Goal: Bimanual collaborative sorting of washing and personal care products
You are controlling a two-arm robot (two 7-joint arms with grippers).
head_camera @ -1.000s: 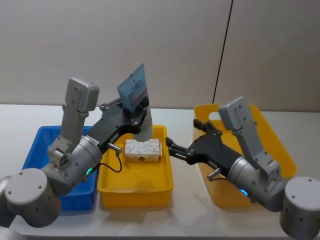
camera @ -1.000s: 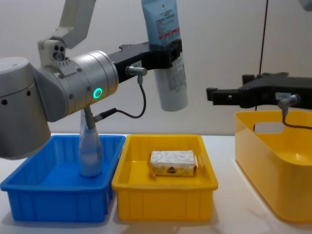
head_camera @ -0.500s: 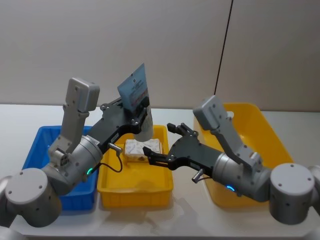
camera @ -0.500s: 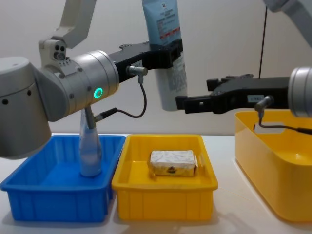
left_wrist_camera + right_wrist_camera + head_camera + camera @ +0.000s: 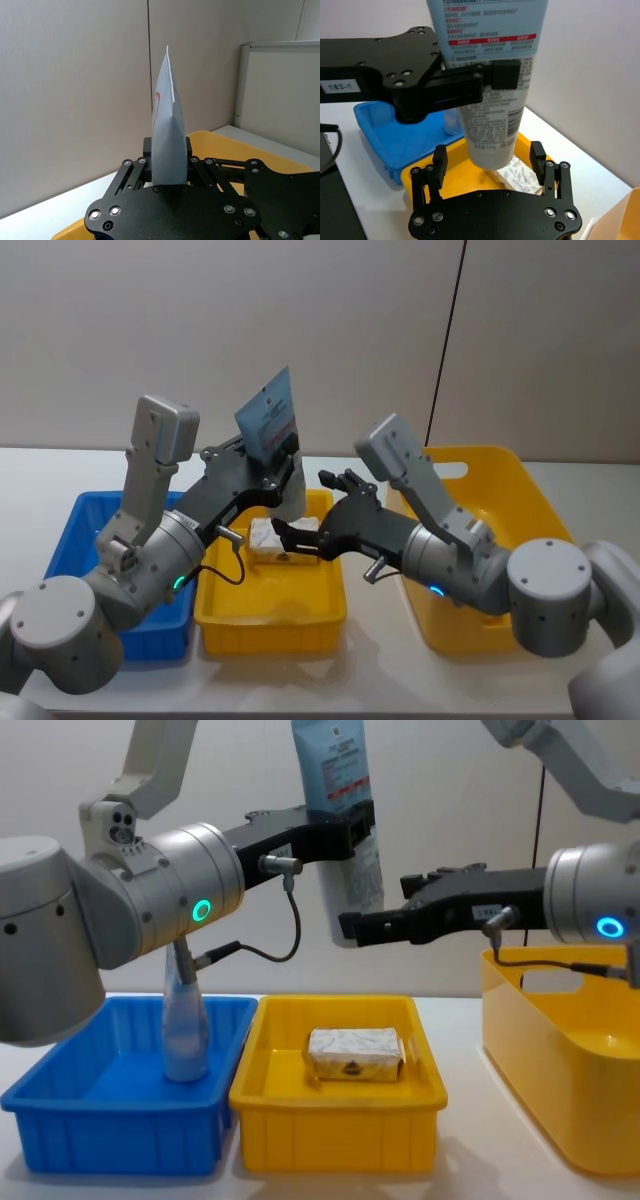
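Aloft, tube [image 5: 330, 770] in left tool [image 5: 346, 832], spread right tool [image 5: 348, 927] at its base.

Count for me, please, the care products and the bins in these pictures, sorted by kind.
squeeze tube: 1
wrapped block pack: 1
clear bottle: 1
blue bin: 1
yellow bins: 2
Total: 6

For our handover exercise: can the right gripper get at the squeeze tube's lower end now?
Probably yes: the open right gripper flanks the free lower end of the squeeze tube, below where the left gripper clamps it.
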